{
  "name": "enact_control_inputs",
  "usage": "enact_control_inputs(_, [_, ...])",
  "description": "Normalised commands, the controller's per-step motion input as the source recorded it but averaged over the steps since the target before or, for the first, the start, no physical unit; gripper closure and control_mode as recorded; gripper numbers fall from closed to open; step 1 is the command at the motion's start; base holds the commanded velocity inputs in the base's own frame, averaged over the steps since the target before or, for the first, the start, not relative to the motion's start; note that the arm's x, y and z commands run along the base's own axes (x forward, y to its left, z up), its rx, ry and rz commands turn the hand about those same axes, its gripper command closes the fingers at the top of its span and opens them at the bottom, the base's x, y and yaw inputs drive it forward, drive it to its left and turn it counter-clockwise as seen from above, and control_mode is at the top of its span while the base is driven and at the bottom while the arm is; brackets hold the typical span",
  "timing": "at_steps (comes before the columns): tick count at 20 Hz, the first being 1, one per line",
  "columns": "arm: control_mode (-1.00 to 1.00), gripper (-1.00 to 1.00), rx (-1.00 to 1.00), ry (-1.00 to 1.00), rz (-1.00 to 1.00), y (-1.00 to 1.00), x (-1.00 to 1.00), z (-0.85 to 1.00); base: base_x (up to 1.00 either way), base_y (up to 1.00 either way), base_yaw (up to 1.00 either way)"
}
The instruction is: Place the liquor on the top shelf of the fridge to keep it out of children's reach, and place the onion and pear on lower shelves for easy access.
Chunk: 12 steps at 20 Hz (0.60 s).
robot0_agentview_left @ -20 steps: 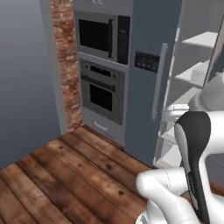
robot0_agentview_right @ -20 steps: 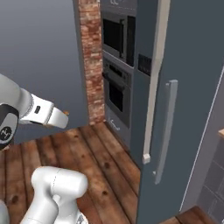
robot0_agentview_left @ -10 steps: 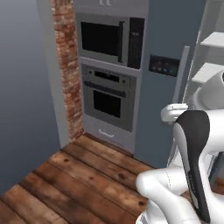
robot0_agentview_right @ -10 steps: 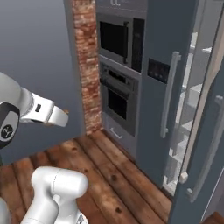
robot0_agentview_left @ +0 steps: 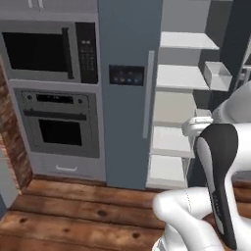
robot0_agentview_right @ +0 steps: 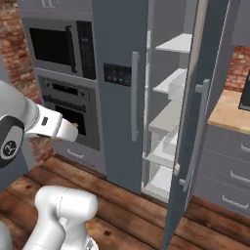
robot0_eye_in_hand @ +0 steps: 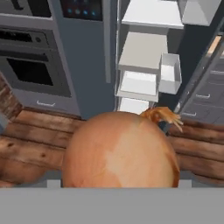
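A big brown-orange onion (robot0_eye_in_hand: 118, 151) sits right in front of the hand camera, with my gripper (robot0_eye_in_hand: 119, 183) shut on it and its fingertips mostly hidden behind it. Ahead stands the slate grey-blue fridge (robot0_agentview_left: 128, 98), its left door closed and its right door (robot0_agentview_right: 195, 122) swung open. Inside, the white top shelf (robot0_agentview_left: 188, 41) is bare. The lower shelves (robot0_agentview_left: 179, 78) beneath it also look bare, and they show in the hand view too (robot0_eye_in_hand: 144, 52). The liquor and the pear are out of view.
Black-fronted wall ovens (robot0_agentview_left: 54, 49) and a brick column (robot0_agentview_left: 10, 147) stand left of the fridge. A white door bin (robot0_eye_in_hand: 170, 72) hangs on the open door. A wooden counter with grey drawers (robot0_agentview_right: 229, 110) lies to the right. The floor is wooden planks (robot0_agentview_left: 73, 211).
Both base views have swung to the right, so the camera moved. The fridge and its open interior now face me where the ovens did. The arm keeps its pose.
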Motion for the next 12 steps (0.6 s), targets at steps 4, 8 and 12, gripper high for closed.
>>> enact_control_inputs(4, [1.0,1.0,0.0,0.0,0.0,0.0,0.0,0.0,0.29,0.62,-0.4])
enact_control_inputs(8, [1.0,1.0,0.0,0.0,0.0,0.0,0.0,0.0,0.41,0.23,-0.23])
enact_control_inputs(12, [1.0,1.0,0.0,0.0,0.0,0.0,0.0,0.0,0.54,0.0,-0.16])
